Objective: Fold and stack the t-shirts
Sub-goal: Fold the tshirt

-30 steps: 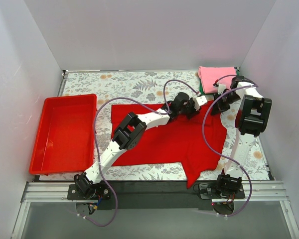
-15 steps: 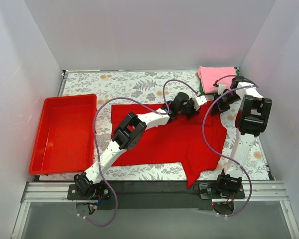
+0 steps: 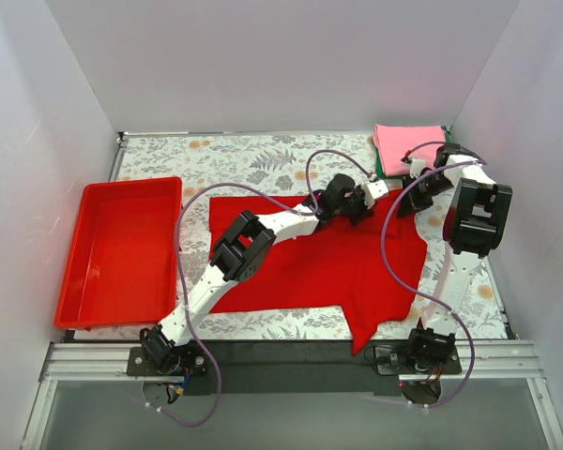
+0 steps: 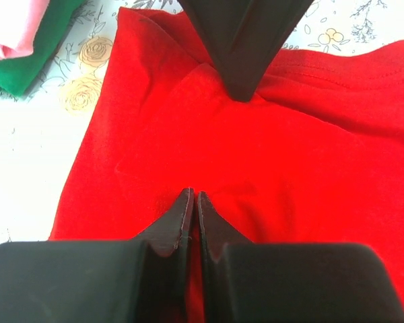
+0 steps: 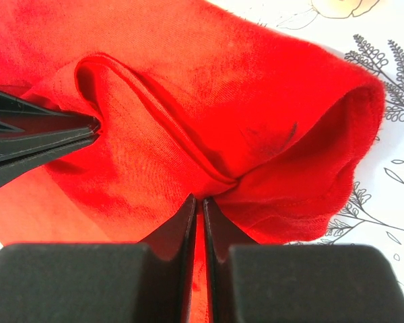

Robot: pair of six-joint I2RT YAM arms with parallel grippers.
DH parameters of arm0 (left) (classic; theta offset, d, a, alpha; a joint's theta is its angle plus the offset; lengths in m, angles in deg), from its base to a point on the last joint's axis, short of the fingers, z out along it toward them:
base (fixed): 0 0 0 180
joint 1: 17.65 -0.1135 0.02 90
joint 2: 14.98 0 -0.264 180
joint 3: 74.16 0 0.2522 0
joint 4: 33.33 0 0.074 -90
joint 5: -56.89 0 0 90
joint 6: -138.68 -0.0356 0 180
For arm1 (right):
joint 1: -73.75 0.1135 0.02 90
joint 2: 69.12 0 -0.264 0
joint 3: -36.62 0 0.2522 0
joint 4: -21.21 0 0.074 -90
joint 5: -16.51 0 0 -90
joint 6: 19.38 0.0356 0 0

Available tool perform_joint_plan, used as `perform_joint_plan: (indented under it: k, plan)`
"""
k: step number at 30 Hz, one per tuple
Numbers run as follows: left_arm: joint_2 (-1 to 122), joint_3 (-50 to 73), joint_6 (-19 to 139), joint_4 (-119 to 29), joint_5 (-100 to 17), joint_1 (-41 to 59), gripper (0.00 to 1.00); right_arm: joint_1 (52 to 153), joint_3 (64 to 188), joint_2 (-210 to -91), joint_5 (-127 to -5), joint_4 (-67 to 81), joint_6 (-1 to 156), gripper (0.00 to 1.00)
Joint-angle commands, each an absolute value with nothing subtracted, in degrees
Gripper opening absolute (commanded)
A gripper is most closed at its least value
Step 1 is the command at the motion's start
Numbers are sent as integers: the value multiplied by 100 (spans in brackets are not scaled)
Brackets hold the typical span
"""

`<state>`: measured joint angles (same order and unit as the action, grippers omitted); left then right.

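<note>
Lying spread across the middle of the patterned table (image 3: 253, 159), the red t-shirt (image 3: 310, 262) has both claws at its far right corner. The left gripper (image 3: 361, 204) has its fingers pressed narrowly together, and a small pucker of red cloth rises at their tips (image 4: 187, 205). Just to its right, the right gripper (image 3: 411, 195) is likewise closed tight, and a folded ridge of the shirt's hem (image 5: 155, 128) runs into its tips (image 5: 188, 210), beside the open end of a sleeve (image 5: 337, 155). The two claws point at each other, close but apart, with bunched red cloth between them. Beyond them, in the far right corner, the folded pink t-shirt (image 3: 409, 145) lies on the dark green t-shirt (image 4: 20, 64). The red tray (image 3: 122, 248) sits on the left side of the table, apart from the shirt.
</note>
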<state>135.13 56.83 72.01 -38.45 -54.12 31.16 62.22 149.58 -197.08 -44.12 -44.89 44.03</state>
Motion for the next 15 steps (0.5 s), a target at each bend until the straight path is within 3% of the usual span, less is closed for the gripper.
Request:
perform_joint_plan:
  k: [1, 15]
  plan:
    - [12715, 5466, 7320, -3734, -5525, 3051, 0, 6206, 14943, -19349, -4211, -4538, 4355, 12]
    - [11212, 3567, 7558, -3118, -7010, 3007, 0, 6206, 14407, -18585, -4115, -4643, 4074, 16]
